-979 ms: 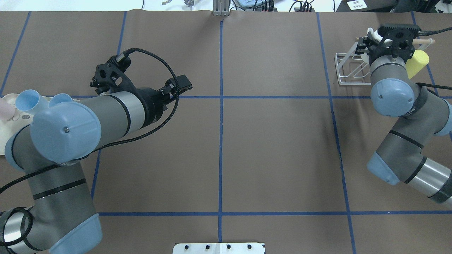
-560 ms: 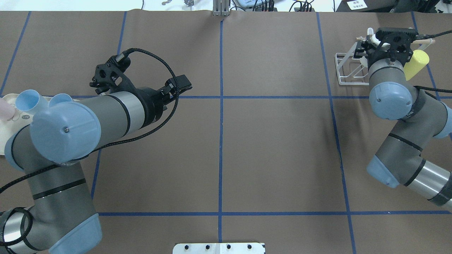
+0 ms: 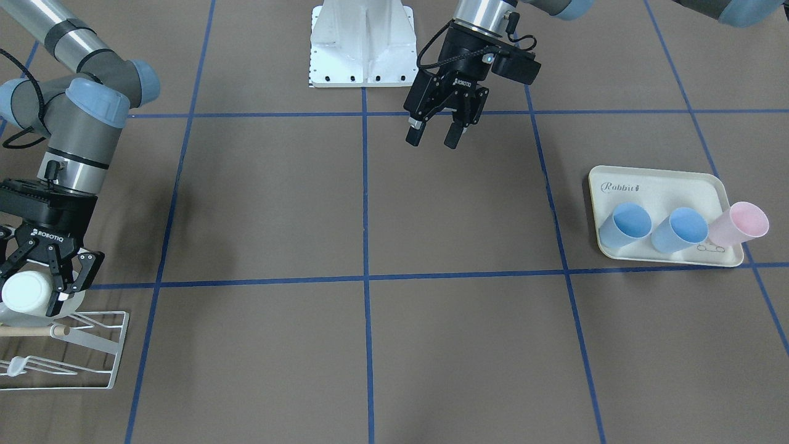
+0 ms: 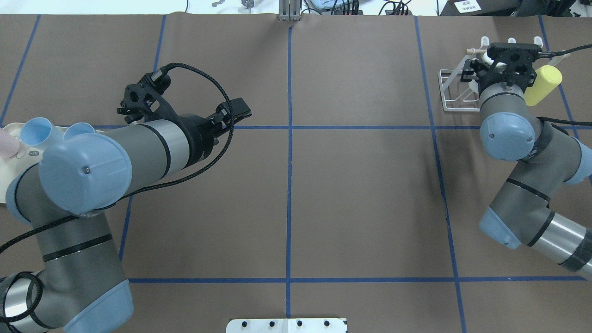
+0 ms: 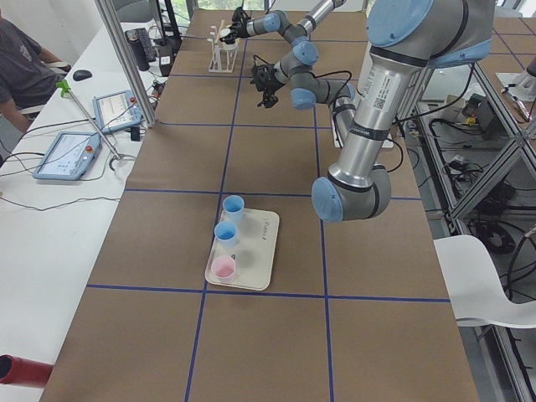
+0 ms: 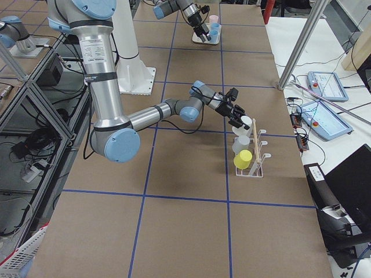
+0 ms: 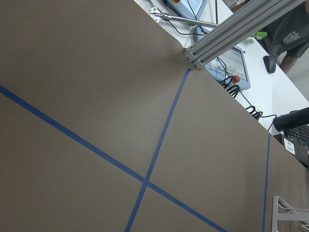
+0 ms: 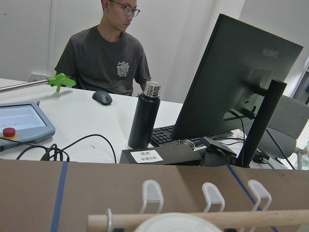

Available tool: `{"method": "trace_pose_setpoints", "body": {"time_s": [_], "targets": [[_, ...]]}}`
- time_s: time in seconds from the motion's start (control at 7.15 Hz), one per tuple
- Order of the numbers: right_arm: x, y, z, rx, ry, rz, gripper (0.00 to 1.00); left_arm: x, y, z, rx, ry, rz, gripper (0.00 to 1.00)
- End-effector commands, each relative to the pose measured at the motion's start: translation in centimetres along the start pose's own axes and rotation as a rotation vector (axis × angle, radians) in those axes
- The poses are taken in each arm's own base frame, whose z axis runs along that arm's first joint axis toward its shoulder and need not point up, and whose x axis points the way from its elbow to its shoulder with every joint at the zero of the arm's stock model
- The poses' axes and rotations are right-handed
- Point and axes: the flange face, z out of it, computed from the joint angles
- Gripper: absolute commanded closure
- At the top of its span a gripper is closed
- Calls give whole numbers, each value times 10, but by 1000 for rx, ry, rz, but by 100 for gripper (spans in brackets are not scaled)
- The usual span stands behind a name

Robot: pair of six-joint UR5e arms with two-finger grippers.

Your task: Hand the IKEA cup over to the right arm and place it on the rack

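The IKEA cup (image 3: 23, 293) is white and sits between the fingers of my right gripper (image 3: 28, 290), which is shut on it. It hangs just over the wooden dowel (image 3: 28, 331) at the end of the white wire rack (image 3: 120, 349). In the right wrist view the cup's rim (image 8: 169, 223) sits just in front of the dowel (image 8: 203, 218), with capped prongs (image 8: 150, 191) beyond. From overhead the wrist covers most of the cup (image 4: 485, 57). My left gripper (image 3: 434, 132) hangs open and empty above mid-table.
A yellow cup (image 4: 542, 85) lies on the rack (image 4: 462, 110), with another white cup (image 6: 239, 145) beside it. A cream tray (image 3: 653, 185) on my left holds two blue cups (image 3: 625, 225) and a pink cup (image 3: 738, 224). A person sits at a desk beyond the rack.
My right gripper has come down slightly with the white cup. The left arm has not moved.
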Motion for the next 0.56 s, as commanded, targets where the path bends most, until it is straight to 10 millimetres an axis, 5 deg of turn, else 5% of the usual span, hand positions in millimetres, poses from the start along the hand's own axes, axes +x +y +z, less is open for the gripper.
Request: {"method": "trace_pose_setpoints", "body": {"time_s": [0.0,0.42], "targets": [[-1,-2,-3,-8,-12,0,0,1,0,-1,-1,3,-1,0],[-1,-46,-51,-68,-152,72,0,-1,-9,-3,-12,-7,0,0]]}}
